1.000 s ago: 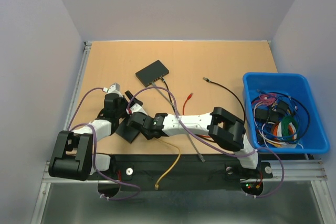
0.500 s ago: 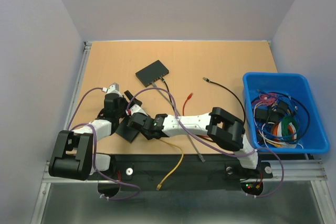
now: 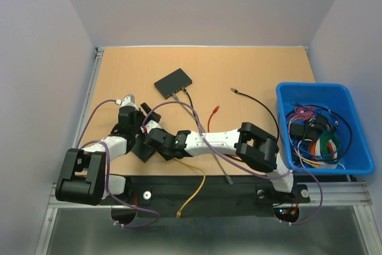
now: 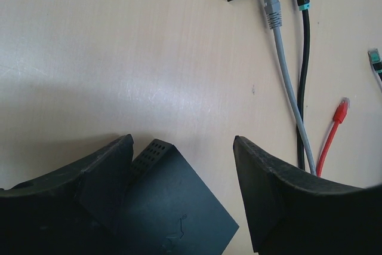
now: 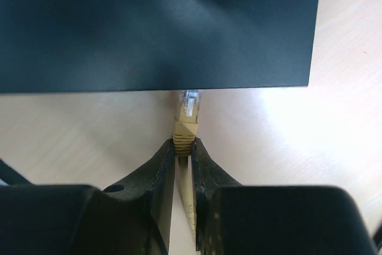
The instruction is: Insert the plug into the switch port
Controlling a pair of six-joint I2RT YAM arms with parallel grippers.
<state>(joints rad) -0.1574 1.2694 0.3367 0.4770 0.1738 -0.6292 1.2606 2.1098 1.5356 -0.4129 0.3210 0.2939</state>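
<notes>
bench (image 3: 250, 70): light wood, grey walls round it, blue bin (image 3: 310, 86) of cables (image 3: 316, 135) off to the right
switch (image 5: 155, 28): black box at the near side, between both sets of jaws
yellow plug (image 5: 185, 125): tip right at the switch edge; not seated yet, its clear end still shows outside
right jaws: pinching the yellow plug from behind
left jaws: spread wide, straddling a switch corner

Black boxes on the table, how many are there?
2. The far box sits mid-table. The near box lies closer to the robot, with a yellow plug right at its edge. The tangle in the blue bin may hide more.
</notes>
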